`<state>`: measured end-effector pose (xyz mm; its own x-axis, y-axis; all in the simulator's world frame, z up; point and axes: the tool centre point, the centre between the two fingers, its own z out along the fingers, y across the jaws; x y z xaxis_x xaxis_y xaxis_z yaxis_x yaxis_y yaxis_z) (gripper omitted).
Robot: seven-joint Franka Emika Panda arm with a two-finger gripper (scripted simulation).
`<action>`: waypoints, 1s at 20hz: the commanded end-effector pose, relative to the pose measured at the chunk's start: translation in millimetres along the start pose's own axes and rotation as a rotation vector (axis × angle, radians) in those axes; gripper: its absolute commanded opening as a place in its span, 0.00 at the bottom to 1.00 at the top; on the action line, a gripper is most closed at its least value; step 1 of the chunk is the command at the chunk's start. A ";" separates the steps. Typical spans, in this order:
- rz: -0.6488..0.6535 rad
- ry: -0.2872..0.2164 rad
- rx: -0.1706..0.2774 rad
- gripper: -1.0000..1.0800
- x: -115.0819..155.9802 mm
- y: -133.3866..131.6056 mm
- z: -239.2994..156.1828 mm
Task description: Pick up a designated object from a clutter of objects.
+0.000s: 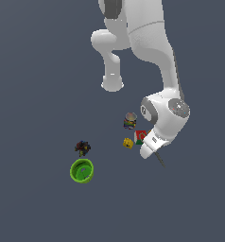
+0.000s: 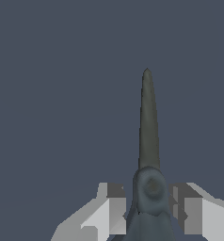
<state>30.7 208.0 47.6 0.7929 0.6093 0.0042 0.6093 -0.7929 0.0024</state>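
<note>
- Scissors [image 2: 148, 141] sit between the hand's [image 2: 150, 207] fingers [image 2: 107, 212]; wrist view shows the grey blade running straight out from the pivot, fingers close on both sides of the pivot area.
- Hand looks nearly closed around the scissors near the pivot; whether the pads actually touch is hard to tell, so treat the grip as unconfirmed.
- In the exterior view only a thin dark blade tip [image 1: 160, 162] pokes out below the hand [image 1: 148, 150]. Can't tell if it is lifted off the tabletop [image 1: 34, 94] or lying on it.
- Risk, my read: grip is on a thin rounded metal part, so the scissors could pivot or slip out if you lift fast or swing.
- Risk: the long blade sticks out past the fingers; a low sideways move could drag the tip on the tabletop and twist it loose.
- Cube [image 1: 140, 137] is right beside the hand, yellow block [image 1: 128, 142] just past it, can [image 1: 130, 121] near those. Moving toward the exterior view's left could knock them.
- Green bowl [image 1: 82, 170] and dark lump [image 1: 82, 148] are well apart, no concern.
- Open room: straight up, and toward the exterior view's right and lower side, bare tabletop there. Go up first.
</note>
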 end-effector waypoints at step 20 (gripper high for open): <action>-0.002 0.000 0.000 0.00 -20.8 16.1 -53.7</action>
<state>24.6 187.6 90.8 0.7916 0.6110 0.0028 0.6110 -0.7917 0.0018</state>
